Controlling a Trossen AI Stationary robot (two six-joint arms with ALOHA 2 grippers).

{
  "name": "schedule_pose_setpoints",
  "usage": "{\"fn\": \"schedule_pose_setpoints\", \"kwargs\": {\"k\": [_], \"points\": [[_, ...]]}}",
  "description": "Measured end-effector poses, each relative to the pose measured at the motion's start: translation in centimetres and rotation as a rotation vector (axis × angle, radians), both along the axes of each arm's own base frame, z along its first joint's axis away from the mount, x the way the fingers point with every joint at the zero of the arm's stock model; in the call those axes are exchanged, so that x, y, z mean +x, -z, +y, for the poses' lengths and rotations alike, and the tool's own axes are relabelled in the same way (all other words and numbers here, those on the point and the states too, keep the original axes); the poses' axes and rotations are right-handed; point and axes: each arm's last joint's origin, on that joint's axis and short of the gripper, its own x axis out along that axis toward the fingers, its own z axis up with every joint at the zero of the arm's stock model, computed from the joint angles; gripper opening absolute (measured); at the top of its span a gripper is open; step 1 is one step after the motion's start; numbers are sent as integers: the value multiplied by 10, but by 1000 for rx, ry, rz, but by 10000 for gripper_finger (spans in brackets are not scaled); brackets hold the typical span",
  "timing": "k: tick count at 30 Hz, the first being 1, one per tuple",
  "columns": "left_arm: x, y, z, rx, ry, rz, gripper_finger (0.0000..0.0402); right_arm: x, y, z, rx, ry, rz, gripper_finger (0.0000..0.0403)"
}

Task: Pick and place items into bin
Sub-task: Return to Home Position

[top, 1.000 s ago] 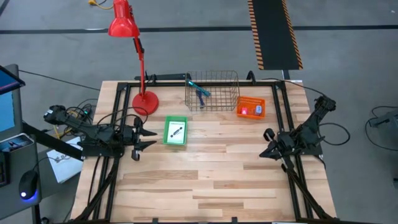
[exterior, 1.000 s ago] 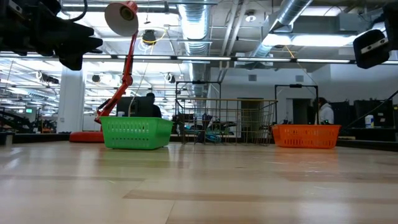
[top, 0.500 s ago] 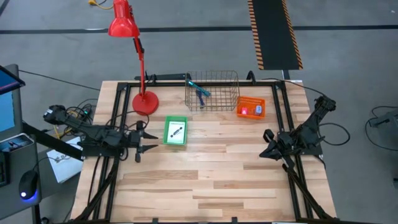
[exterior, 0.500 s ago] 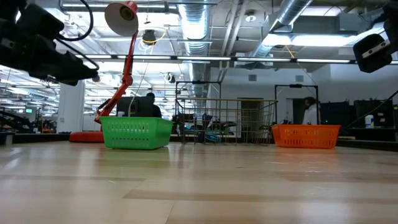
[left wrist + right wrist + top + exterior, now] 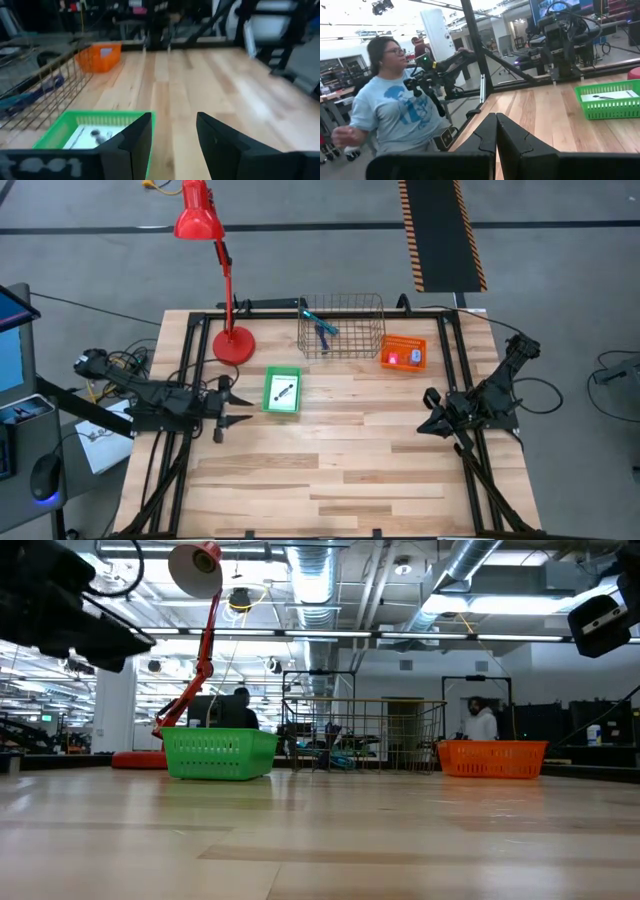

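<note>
Left gripper [image 5: 173, 118], fingers parted, empty, just beside green plastic basket [image 5: 54, 136]; we risk clipping rim. Right gripper [image 5: 496, 116] closed, well apart.

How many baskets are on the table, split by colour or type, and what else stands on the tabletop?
Green basket: 1
Wire basket: 1
Orange basket: 1
Red desk lamp: 1
Total: 4 (3 baskets, 1 lamp)

Green basket [image 5: 266, 393], wire basket [image 5: 361, 338], orange basket [image 5: 404, 340]
</note>
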Motion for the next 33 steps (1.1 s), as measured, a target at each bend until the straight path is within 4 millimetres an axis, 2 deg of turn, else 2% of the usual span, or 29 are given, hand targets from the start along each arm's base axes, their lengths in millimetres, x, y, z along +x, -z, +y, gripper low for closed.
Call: {"fn": "schedule_pose_setpoints", "kwargs": {"k": [9, 33], "points": [[-13, -21, 7, -99, -4, -225, 146, 0, 0, 0, 1, 0, 0, 0], [-12, -19, 11, -84, -55, -247, 146, 0, 0, 0, -2, -1, 2, 0]]}}
